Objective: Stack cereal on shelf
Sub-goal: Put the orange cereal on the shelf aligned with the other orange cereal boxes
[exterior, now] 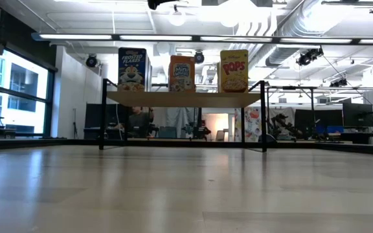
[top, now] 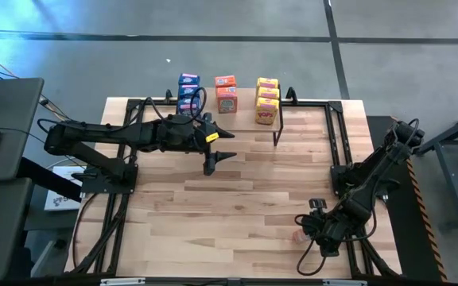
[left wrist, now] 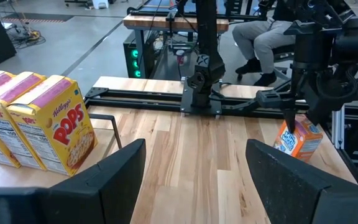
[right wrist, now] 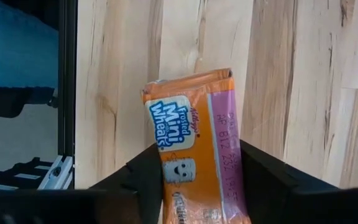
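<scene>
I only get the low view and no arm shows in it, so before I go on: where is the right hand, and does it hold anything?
Observer: The right hand is low at the table's near right corner, closed on an orange box of Frosted Mini Wheats.
Operator: And the left one?
Observer: The left hand hangs open and empty over the table, just in front of the shelf.
Operator: How deep are the rows behind the three fronts I see?
Observer: From above, three blue boxes, two orange shelf boxes and three yellow boxes.
</scene>
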